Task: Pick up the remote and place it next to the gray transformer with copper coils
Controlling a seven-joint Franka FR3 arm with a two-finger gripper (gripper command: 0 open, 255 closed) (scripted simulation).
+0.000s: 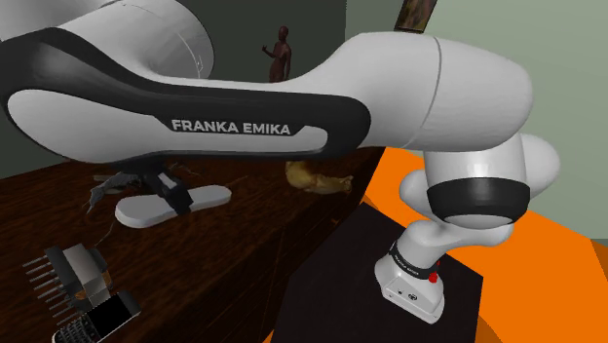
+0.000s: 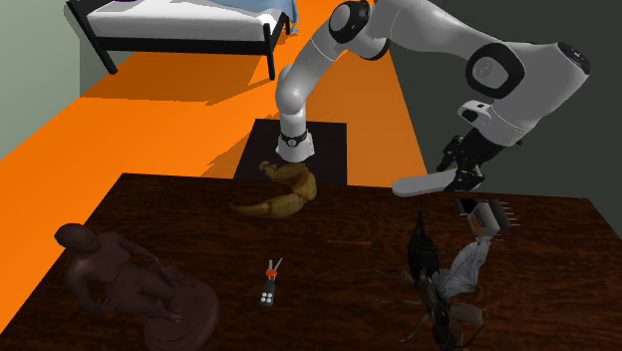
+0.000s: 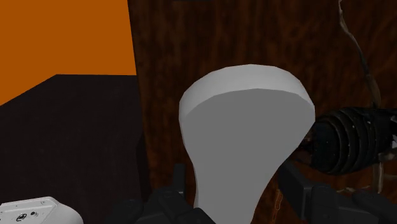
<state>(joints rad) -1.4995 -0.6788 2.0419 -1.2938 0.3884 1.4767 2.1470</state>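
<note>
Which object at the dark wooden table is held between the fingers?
The pale grey paddle-shaped remote, clasped by the fingers; the brown figurine, yellow-brown curved object and grey transformer rest on the table.

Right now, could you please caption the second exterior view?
The claw clasps the pale remote near the grey transformer on the dark table.

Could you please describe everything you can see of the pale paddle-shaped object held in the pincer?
The pale paddle-shaped object is plain white-grey and smooth, with no buttons or markings showing. One broad, rounded end tapers to a narrow neck. The pincer clasps that neck, a black finger on each side, with the broad end pointing away from it. It lies roughly level and appears lifted above the dark wooden table, near its edge. Nothing else touches it.
</note>
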